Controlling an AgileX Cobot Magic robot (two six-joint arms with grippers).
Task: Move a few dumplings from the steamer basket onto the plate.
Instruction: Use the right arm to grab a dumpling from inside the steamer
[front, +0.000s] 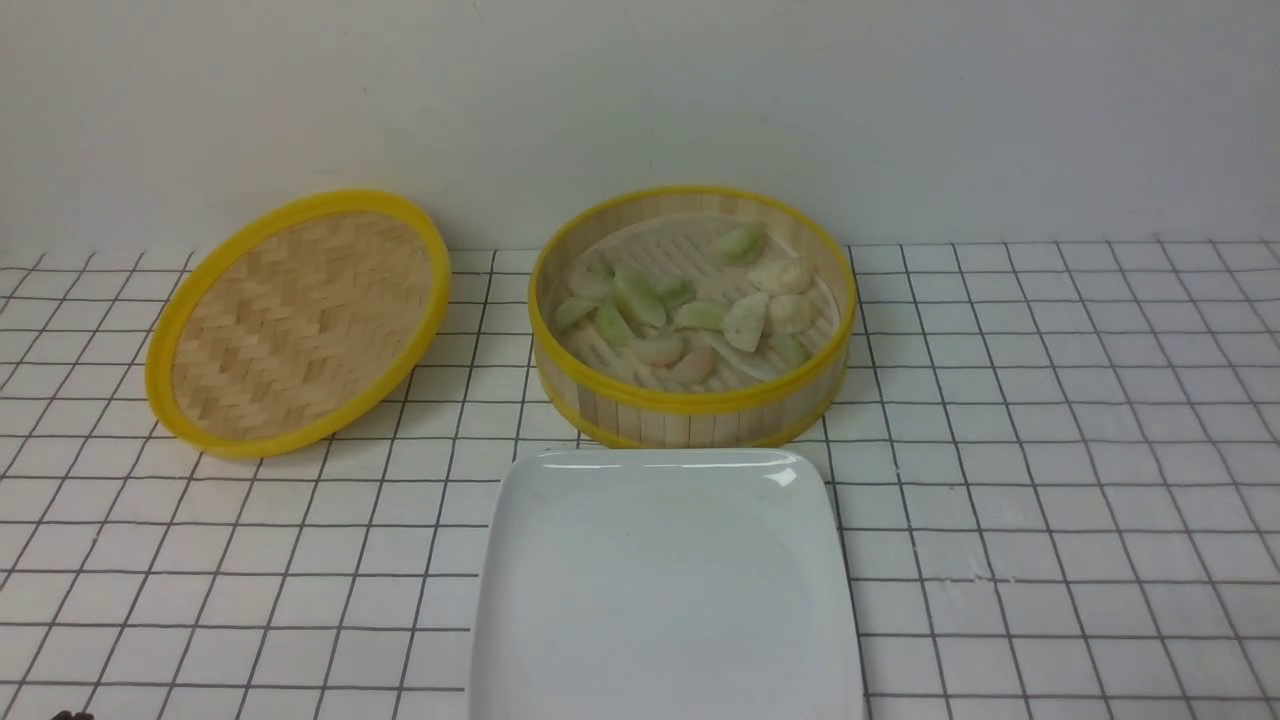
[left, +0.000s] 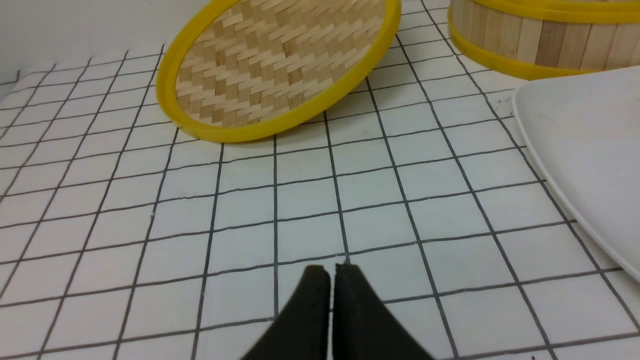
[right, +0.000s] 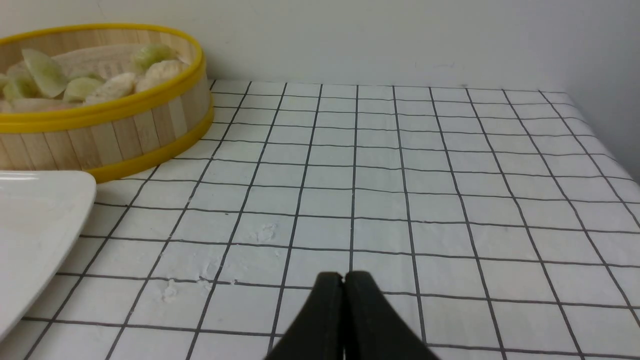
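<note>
Your plate (front: 665, 580) is cut off; about a dozen overlapping dumplings (front: 745, 320), one basket (front: 690, 420); left end effector (left: 330, 270), right end effector (right: 343, 276) pressed together

Left gripper (left: 332, 271): two matte black fingers (left: 307, 315), broad at the base, tapering to blunt rounded tips. Right gripper (right: 344, 276): the same black wedge shape, possibly rubber-coated.

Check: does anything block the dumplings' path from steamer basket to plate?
Nothing visible. The steamer basket is uncovered, its woven lid off to the left, the bare plate just in front; the dumplings only need lifting over the basket wall.
</note>
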